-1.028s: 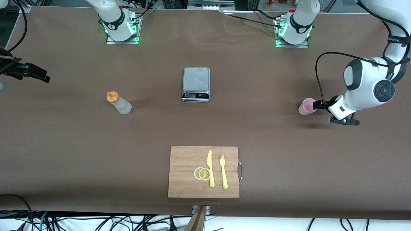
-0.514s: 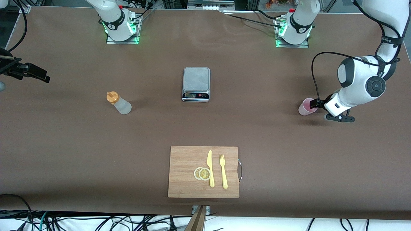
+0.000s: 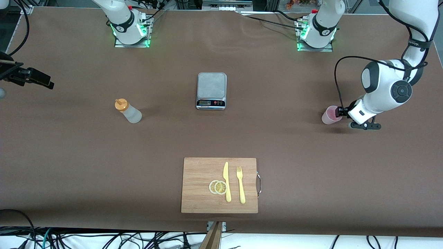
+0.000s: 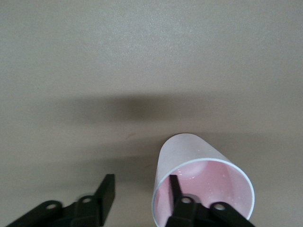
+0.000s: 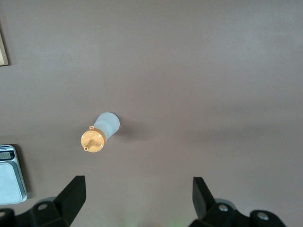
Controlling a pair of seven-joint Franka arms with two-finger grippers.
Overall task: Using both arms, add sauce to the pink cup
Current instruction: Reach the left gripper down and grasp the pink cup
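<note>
The pale pink translucent plastic cup (image 3: 331, 114) stands upright on the brown tabletop (image 3: 277, 145) toward the left arm's end, about as near to the front camera as the sauce bottle and well apart from it. The left hand (image 3: 340, 112) is low at the cup's rim. In the left wrist view one black finger (image 4: 176, 188) reaches down inside the pink cup (image 4: 201, 187) against its wall, while the other finger (image 4: 106, 191) stands outside, apart from the cup, with a gap of bare tabletop between them. The left hand (image 4: 141, 190) is thus straddling the cup's wall, partly narrowed and not clamped on it.

The small translucent whitish squeeze bottle with an orange nozzle cap (image 3: 127, 110) stands on the tabletop toward the right arm's end. The right hand (image 3: 34, 79) waits high over the tabletop's edge at that end, its fingers (image 5: 73, 194) spread wide and holding nothing; its wrist view looks down on the bottle (image 5: 100, 132).

Between cup and bottle, slightly farther from the front camera, sits a grey kitchen scale with a steel top (image 3: 211, 90). Nearer to the front camera lies a rectangular wooden cutting board (image 3: 197, 173) carrying two lemon slices (image 3: 218, 187), a yellow plastic knife (image 3: 226, 181) and a yellow plastic fork (image 3: 240, 184), side by side.
</note>
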